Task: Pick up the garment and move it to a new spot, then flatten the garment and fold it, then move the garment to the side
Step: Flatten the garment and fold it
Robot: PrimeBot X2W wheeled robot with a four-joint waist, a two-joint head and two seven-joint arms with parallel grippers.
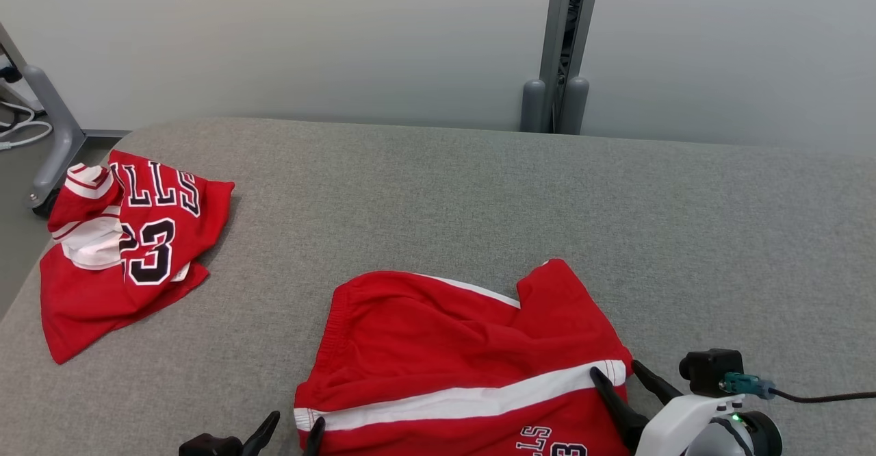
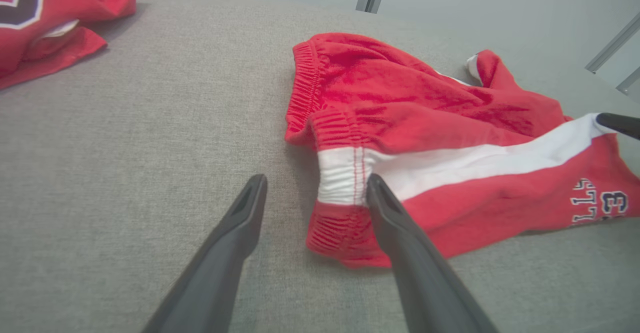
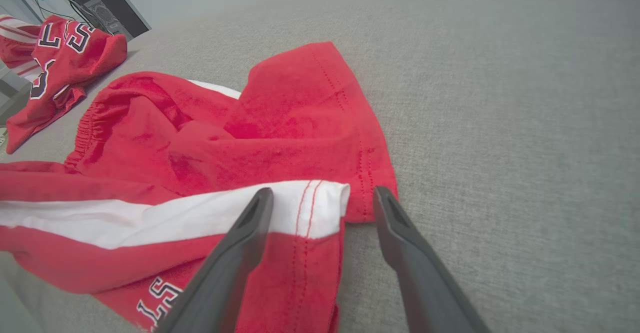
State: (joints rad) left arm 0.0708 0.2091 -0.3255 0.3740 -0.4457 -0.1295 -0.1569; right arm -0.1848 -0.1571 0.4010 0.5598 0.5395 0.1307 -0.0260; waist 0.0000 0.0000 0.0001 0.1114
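Red shorts (image 1: 465, 346) sit rumpled at near edge of grey pad (image 1: 479, 189). Left gripper (image 1: 295, 420) at waistband (image 2: 340, 173), right gripper (image 1: 616, 368) at leg hem (image 3: 320, 208), both gaping (nothing pinched). Flatten, fold, side move pending, I reckon.

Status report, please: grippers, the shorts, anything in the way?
Left gripper open at waistband edge. Right gripper open at leg hem. Red shorts rumpled on table, not gripped. Jersey lies apart, far left.

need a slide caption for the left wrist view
Open left gripper straddles the waistband edge of red shorts on a grey surface.
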